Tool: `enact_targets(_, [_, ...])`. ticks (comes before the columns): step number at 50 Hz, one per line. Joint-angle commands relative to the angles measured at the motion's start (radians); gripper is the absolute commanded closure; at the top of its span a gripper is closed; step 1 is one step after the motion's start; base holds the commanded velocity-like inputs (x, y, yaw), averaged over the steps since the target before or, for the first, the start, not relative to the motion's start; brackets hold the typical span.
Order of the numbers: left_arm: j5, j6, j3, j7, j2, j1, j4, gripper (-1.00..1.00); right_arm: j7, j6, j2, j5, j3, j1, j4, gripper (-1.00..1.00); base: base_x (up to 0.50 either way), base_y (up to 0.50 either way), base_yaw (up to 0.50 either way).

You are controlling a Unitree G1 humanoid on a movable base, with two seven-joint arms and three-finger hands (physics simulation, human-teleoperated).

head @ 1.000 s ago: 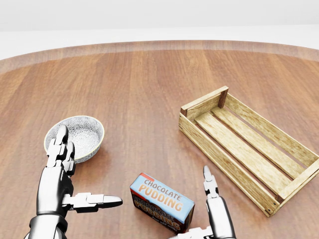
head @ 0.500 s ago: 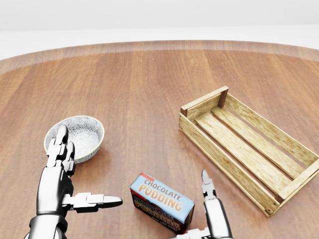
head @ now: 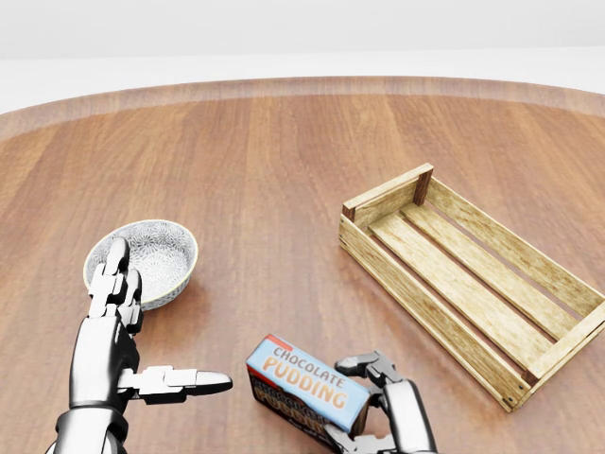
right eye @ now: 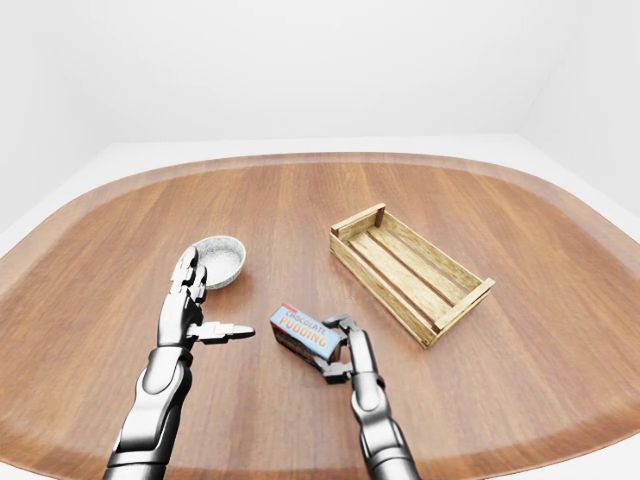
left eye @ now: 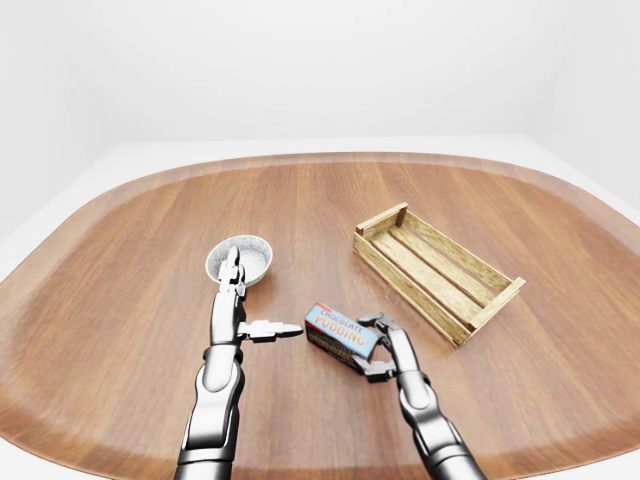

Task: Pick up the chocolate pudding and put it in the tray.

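Now the right robot hand (head: pixel 364 402) has its fingers curled round the right end of the chocolate pudding box (head: pixel 304 386), one finger hooked over the top edge and another under the lower edge, so it is gripping the box. The box sits low in the head view, near the bottom edge, its label side up and its right end tipped slightly; whether that end is off the bench (head: pixel 284 170) cannot be told. The left robot hand (head: pixel 123 350) is open, two fingers pointing up the view and the thumb pointing right toward the box, apart from it. Its fingertips reach the lower rim of a small patterned bowl (head: pixel 151 251), which stands on the bench at the left of the view. The wooden tray (head: pixel 378 203), a slatted crate, lies at the right of the head view, set at a slant, well apart from the box and holding nothing
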Motion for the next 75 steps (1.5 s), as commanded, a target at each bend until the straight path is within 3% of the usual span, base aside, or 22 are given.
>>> enact_targets(1, [-0.010,0.020,-0.001,-0.012,0.000,0.000,-0.005,-1.00,-0.008,0.000,0.001,-0.016,-0.001,-0.005,0.018,1.00,0.00,0.00,0.00])
enact_targets(10, [-0.010,0.021,-0.001,-0.012,0.000,0.000,-0.005,-1.00,-0.012,0.000,0.000,-0.016,-0.004,-0.010,0.039,1.00,0.00,0.00,0.00])
enact_targets(11, [-0.010,0.020,-0.001,-0.012,0.000,0.000,-0.005,-1.00,-0.042,0.000,-0.004,-0.033,-0.009,-0.035,0.131,1.00,0.00,0.00,0.00])
enact_targets(30, [-0.010,0.020,-0.001,-0.012,0.000,0.000,-0.005,-1.00,0.065,0.000,-0.002,0.071,-0.004,0.042,-0.417,1.00,0.00,0.00,0.00])
enact_targets(40, [-0.010,0.017,-0.001,-0.011,0.000,-0.003,0.001,-1.00,0.073,0.000,-0.002,0.080,-0.003,0.025,-0.499,1.00,0.00,0.00,0.00])
enact_targets(59, [-0.014,0.023,0.000,-0.008,0.000,-0.004,-0.001,-1.00,0.079,0.000,-0.007,0.081,-0.019,-0.025,-0.541,1.00,0.00,0.00,0.00])
enact_targets(75, [-0.011,0.019,-0.001,-0.012,0.000,-0.002,-0.001,-1.00,0.073,0.000,-0.037,0.095,-0.079,-0.150,-0.481,1.00,0.00,0.00,0.00])
